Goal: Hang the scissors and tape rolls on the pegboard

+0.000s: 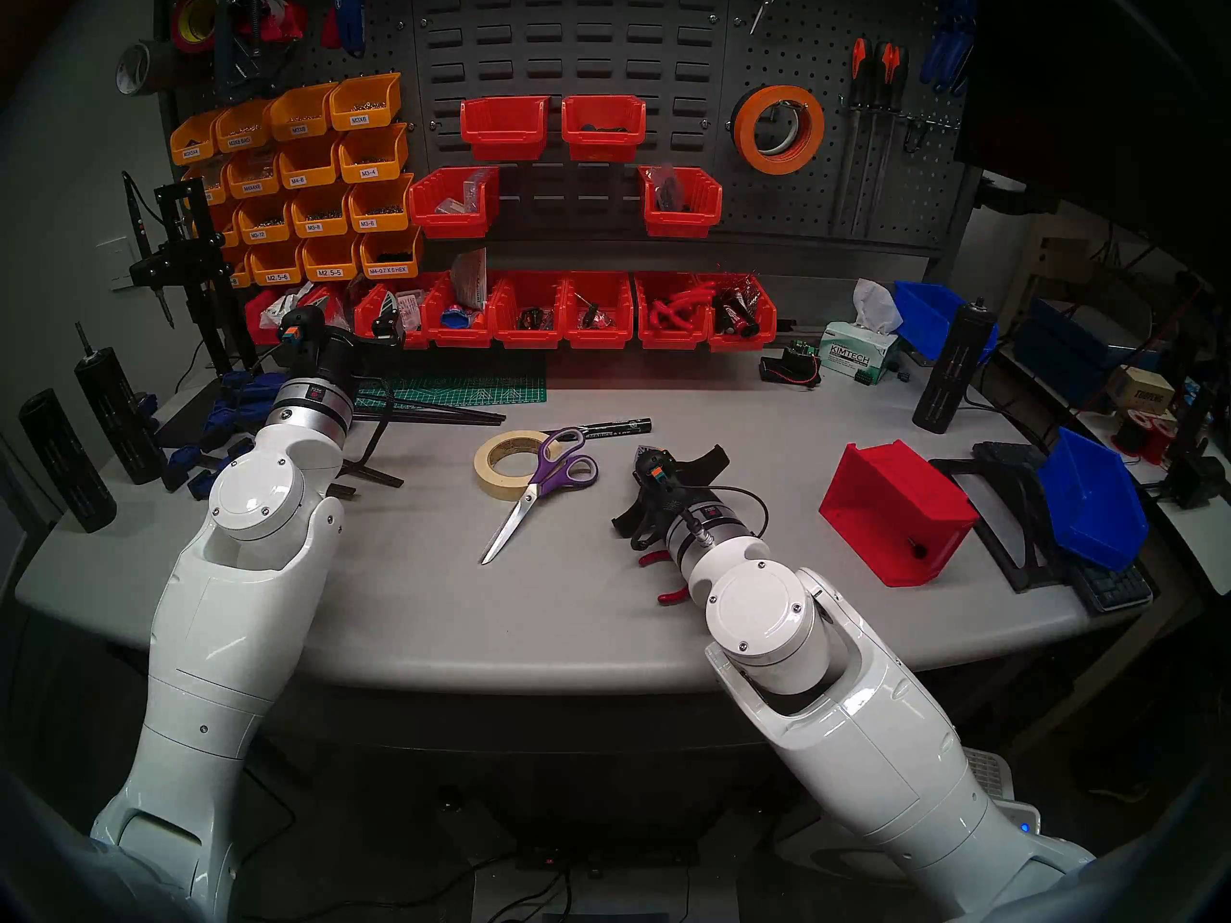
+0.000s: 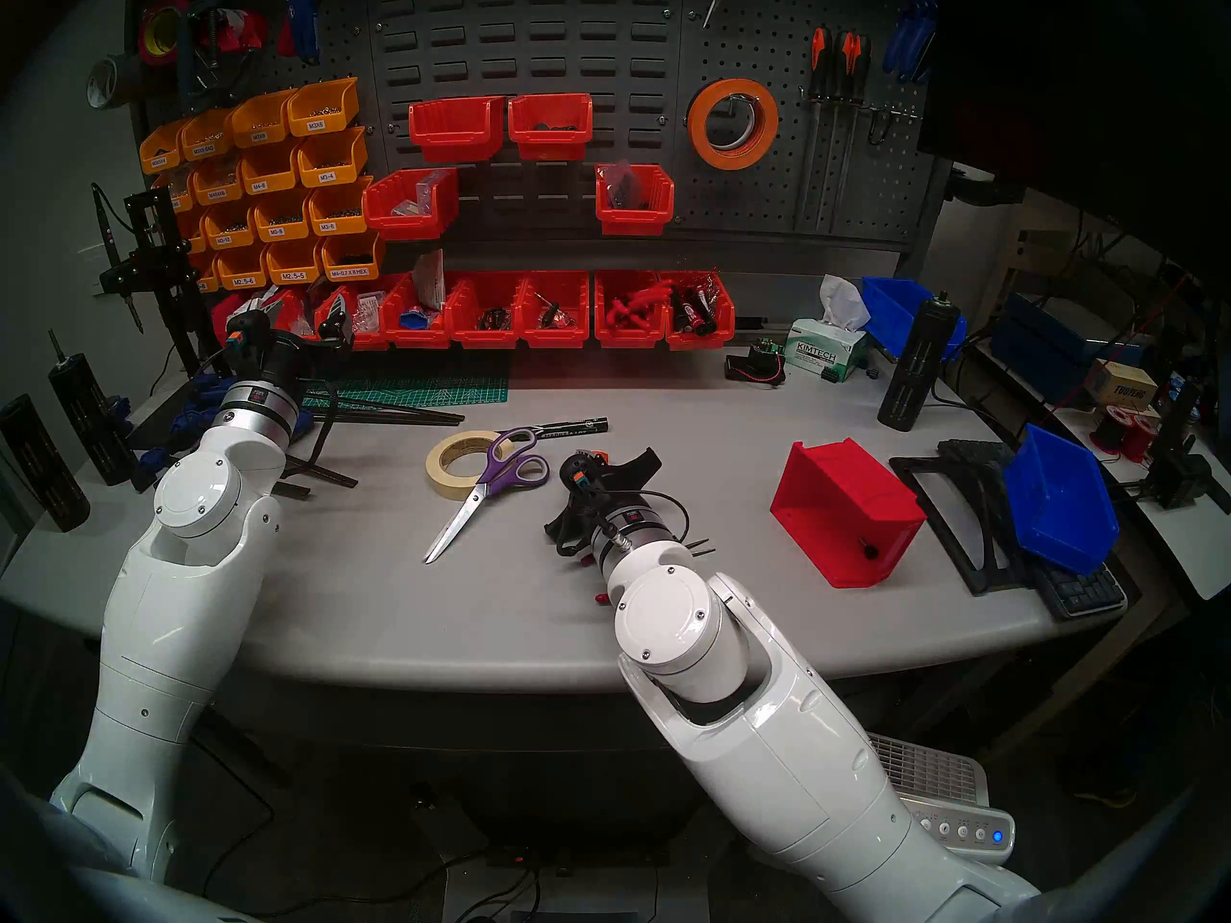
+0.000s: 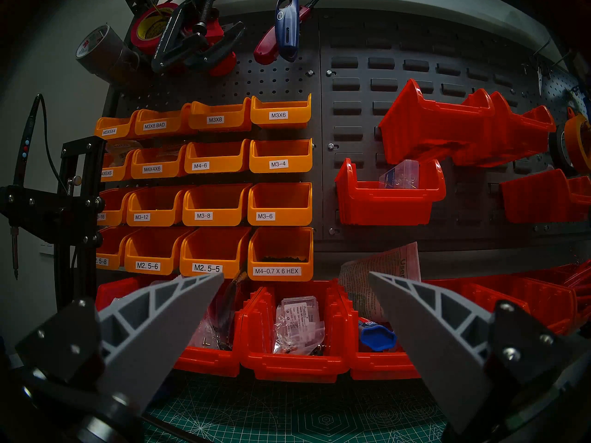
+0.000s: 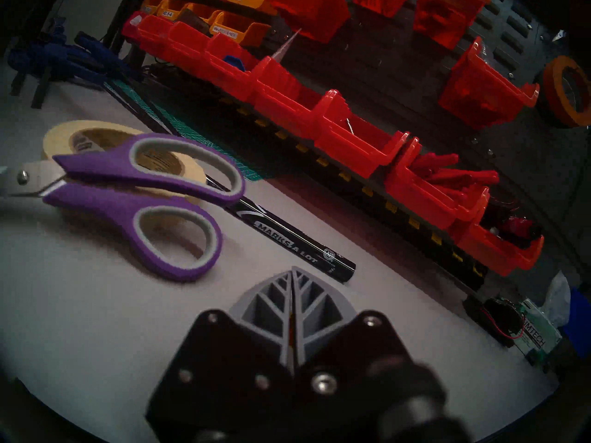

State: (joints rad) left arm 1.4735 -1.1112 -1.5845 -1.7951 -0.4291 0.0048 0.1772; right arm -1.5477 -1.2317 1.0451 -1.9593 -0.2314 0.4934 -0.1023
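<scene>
Plenty of bare bench (image 1: 400, 608) is left near the front edge. The purple-handled scissors (image 1: 541, 485) are propped on the cream tape roll (image 1: 503, 465). Right claw (image 4: 292, 271) is pinched shut, empty; left claw (image 3: 295, 292) is spread wide, empty.

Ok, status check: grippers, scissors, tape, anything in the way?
Left gripper open, empty. Right gripper shut, empty. Scissors lie across cream tape roll; orange tape roll hangs on pegboard. Black marker beside handles.
</scene>
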